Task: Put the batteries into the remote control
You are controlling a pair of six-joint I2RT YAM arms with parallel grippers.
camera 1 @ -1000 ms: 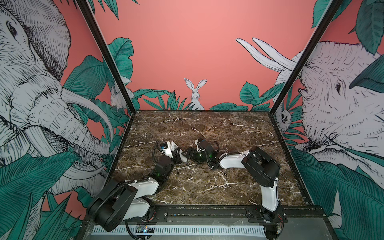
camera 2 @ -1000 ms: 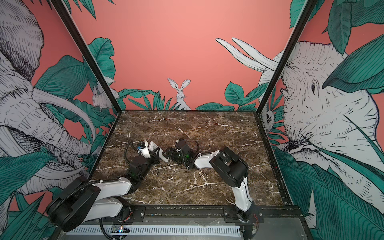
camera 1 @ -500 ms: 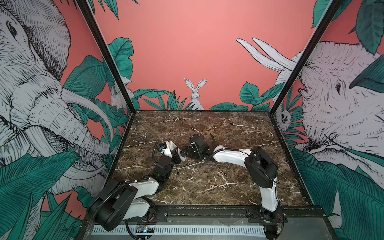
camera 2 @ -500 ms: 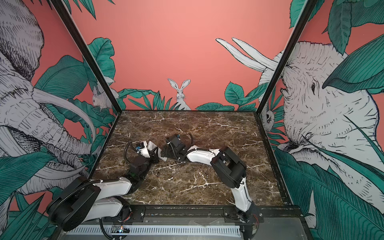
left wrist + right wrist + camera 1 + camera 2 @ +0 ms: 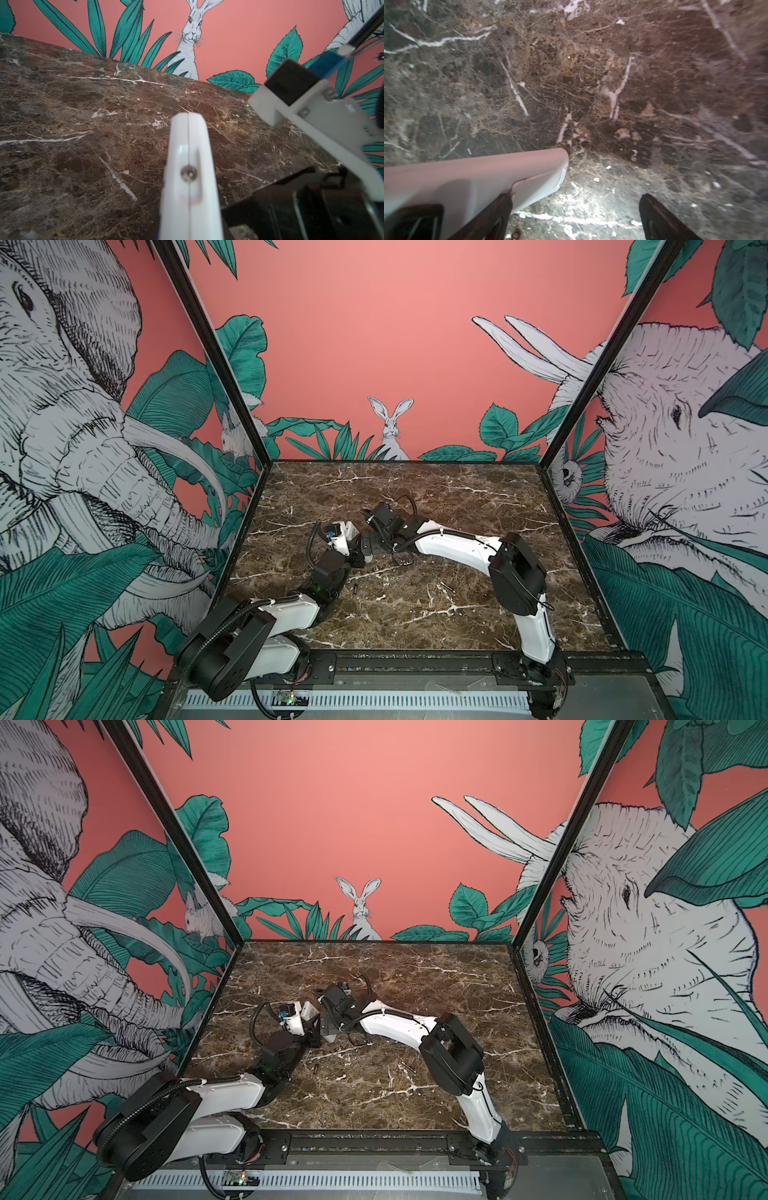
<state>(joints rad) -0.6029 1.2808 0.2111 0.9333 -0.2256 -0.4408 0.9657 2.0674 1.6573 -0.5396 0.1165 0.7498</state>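
My left gripper (image 5: 190,233) is shut on the remote control (image 5: 188,158), a slim white bar seen edge-on and sticking out toward the back wall. In both top views the remote control's white end (image 5: 350,529) (image 5: 307,1009) shows just past the left wrist. My right gripper (image 5: 571,218) is open, its dark fingers (image 5: 660,218) wide apart over the marble. The remote control's end (image 5: 508,172) lies against one finger and nothing is clamped. In both top views the right gripper (image 5: 370,547) (image 5: 326,1029) meets the left one mid-table. One of the batteries (image 5: 355,587) (image 5: 316,1067) lies on the table nearer the front.
The marble table (image 5: 415,614) is boxed in by painted walls at the back and both sides, with a black rail (image 5: 415,659) along the front. The right wrist camera mount (image 5: 311,108) hangs close beside the remote control.
The right arm has risen a little and turned its gripper beside the left one, and its jaws have spread wider. The left arm has stayed put, still holding the remote control.
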